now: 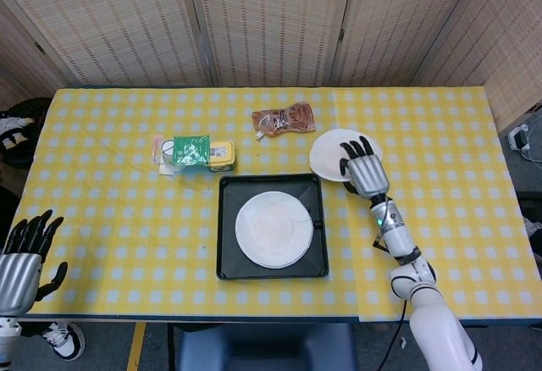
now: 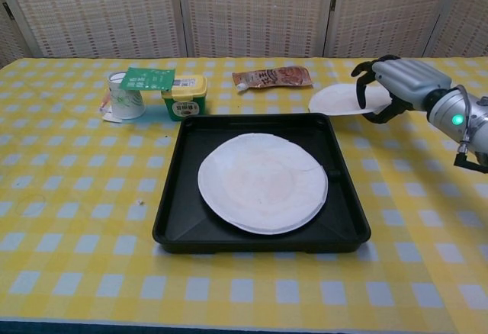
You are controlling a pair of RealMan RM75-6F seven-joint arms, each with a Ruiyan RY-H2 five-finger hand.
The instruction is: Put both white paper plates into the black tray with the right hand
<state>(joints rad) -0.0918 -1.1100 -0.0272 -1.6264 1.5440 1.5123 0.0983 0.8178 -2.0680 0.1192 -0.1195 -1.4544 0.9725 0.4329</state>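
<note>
One white paper plate [image 1: 273, 229] [image 2: 263, 183] lies flat inside the black tray [image 1: 227, 254] [image 2: 174, 210] at the table's middle. A second white paper plate [image 1: 327, 154] [image 2: 333, 100] is just beyond the tray's far right corner, lifted off the cloth. My right hand [image 1: 364, 170] [image 2: 390, 88] grips its right rim, fingers over the top and thumb underneath. My left hand [image 1: 24, 255] hangs open off the table's front left corner, holding nothing; the chest view does not show it.
A brown snack pouch [image 1: 284, 119] [image 2: 272, 77] lies behind the tray. A yellow tub [image 1: 220, 156] [image 2: 187, 96] and a white cup with a green packet on top stand at the back left. Yellow checked cloth [image 1: 110, 202] covers the table.
</note>
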